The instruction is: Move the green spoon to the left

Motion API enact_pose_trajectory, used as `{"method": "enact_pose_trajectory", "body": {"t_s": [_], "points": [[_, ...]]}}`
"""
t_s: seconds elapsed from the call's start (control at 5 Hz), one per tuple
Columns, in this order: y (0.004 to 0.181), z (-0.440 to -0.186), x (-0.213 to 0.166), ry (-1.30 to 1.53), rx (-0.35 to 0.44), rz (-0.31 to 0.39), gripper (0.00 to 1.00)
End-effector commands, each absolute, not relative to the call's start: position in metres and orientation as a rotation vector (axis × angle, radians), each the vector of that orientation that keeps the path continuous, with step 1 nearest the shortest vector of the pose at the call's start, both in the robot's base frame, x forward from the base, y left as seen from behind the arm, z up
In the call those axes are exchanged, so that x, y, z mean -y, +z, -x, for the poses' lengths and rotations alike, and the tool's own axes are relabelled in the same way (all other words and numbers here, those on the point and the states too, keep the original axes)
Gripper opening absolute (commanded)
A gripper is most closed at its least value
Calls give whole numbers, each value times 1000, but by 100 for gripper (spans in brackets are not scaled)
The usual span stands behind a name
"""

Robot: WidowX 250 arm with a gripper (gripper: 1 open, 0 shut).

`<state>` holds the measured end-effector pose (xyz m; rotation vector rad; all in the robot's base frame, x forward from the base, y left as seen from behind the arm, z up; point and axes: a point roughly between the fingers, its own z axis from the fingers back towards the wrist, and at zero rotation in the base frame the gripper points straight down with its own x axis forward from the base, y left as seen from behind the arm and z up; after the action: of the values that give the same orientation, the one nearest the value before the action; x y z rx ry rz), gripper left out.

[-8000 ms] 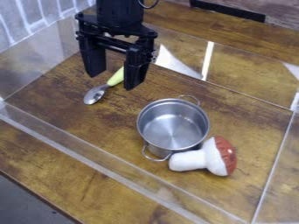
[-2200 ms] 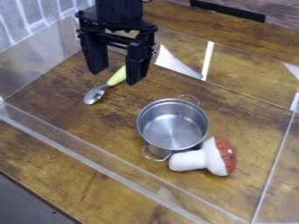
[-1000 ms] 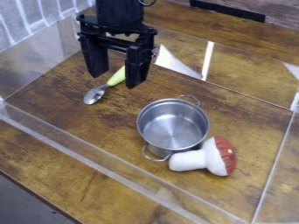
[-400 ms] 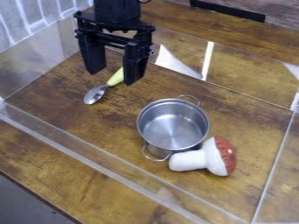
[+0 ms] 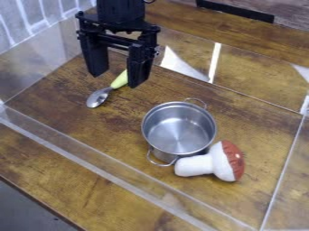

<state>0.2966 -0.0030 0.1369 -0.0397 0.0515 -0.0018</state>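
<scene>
In the upper left of the frame the end effector (image 5: 117, 70) hangs with its 2 fingers spread wide and nothing between them, pointing down over the green spoon (image 5: 108, 90). The spoon lies flat on the desk (image 5: 72, 117), handle partly hidden behind the fingers. The likely risk: a finger landing on the thick handle would tip the spoon away. The pot (image 5: 179, 127) sits well apart.
</scene>
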Motion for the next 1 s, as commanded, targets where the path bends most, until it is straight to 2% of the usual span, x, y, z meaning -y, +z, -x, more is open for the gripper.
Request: {"method": "enact_pose_trajectory", "body": {"t_s": [0.0,0.4,0.8], "points": [[143,-302,3,-2,-22,37,100],[127,-308,6,4,-61,42,100],[120,-322,10,3,-67,49,100]]}}
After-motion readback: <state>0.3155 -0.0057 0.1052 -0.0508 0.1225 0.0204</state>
